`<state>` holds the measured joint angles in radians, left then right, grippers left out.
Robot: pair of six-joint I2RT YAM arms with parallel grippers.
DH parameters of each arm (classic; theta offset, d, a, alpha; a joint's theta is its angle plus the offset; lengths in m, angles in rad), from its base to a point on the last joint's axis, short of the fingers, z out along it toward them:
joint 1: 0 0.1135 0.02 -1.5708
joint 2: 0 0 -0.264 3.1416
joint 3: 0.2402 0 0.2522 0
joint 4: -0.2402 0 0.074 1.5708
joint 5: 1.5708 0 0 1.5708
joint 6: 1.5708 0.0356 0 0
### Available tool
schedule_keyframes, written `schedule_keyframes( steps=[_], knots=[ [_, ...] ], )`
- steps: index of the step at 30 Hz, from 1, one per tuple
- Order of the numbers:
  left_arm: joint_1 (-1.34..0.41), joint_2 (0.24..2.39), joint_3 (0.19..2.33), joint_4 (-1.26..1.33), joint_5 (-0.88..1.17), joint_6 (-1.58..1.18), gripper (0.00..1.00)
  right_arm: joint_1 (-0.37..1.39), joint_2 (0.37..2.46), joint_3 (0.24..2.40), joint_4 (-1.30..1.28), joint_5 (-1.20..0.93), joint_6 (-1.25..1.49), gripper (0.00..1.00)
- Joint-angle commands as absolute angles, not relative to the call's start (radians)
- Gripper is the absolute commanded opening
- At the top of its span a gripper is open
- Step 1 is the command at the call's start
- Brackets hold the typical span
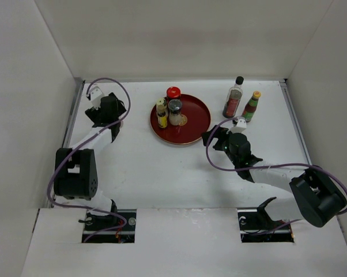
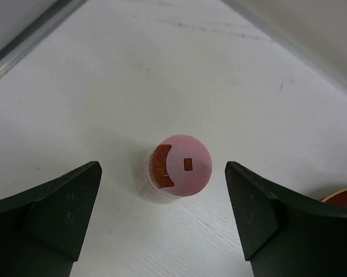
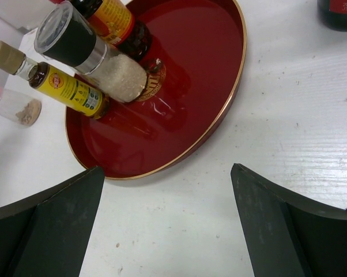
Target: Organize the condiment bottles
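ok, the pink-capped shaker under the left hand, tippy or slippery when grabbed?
Probably light: the pink-capped shaker looks barely filled in the right wrist view. Its round clear wall may be slick. Upright and narrow, it could tip if nudged off-centre.

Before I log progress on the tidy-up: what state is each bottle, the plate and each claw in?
Plate: holds three bottles.
Red-capped bottle: upright on the plate.
Dark-capped shaker: upright on the plate.
Yellow-labelled bottle: upright on the plate.
Tall black-capped bottle: upright, off the plate.
Yellow-capped bottle: upright, off the plate.
Pink-capped shaker: upright, off the plate, ungripped.
Left claw: open, straddling that shaker.
Right claw: open, empty.
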<state>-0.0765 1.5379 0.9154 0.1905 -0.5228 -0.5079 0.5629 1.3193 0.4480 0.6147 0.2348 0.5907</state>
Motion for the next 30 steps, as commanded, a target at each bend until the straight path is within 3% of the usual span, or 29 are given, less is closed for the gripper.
schedule_keyframes(
  steps=[1, 6, 8, 12, 15, 24, 30],
  knots=[
    [-0.076, 1.609, 1.012, 0.176, -0.457, -0.534, 0.89, 0.564, 1.315, 0.476, 0.673, 0.23, 0.584, 0.98],
    [-0.057, 1.713, 1.095, 0.167, -0.434, -0.531, 0.86, 0.564, 1.318, 0.48, 0.67, 0.222, 0.583, 0.99],
    [-0.056, 1.746, 1.127, 0.161, -0.439, -0.526, 0.8, 0.565, 1.321, 0.48, 0.676, 0.224, 0.583, 0.99],
    [-0.048, 1.743, 1.102, 0.175, -0.48, -0.522, 0.46, 0.565, 1.324, 0.483, 0.669, 0.218, 0.584, 0.99],
    [-0.053, 1.7, 1.019, 0.196, -0.494, -0.538, 0.32, 0.565, 1.318, 0.476, 0.675, 0.219, 0.589, 0.99],
    [-0.244, 1.245, 0.68, 0.206, -0.549, -0.538, 0.29, 0.565, 1.322, 0.479, 0.672, 0.221, 0.589, 0.99],
    [-0.433, 1.045, 0.655, 0.046, -0.52, -0.514, 0.29, 0.562, 1.312, 0.472, 0.673, 0.225, 0.591, 0.99]
  ],
)
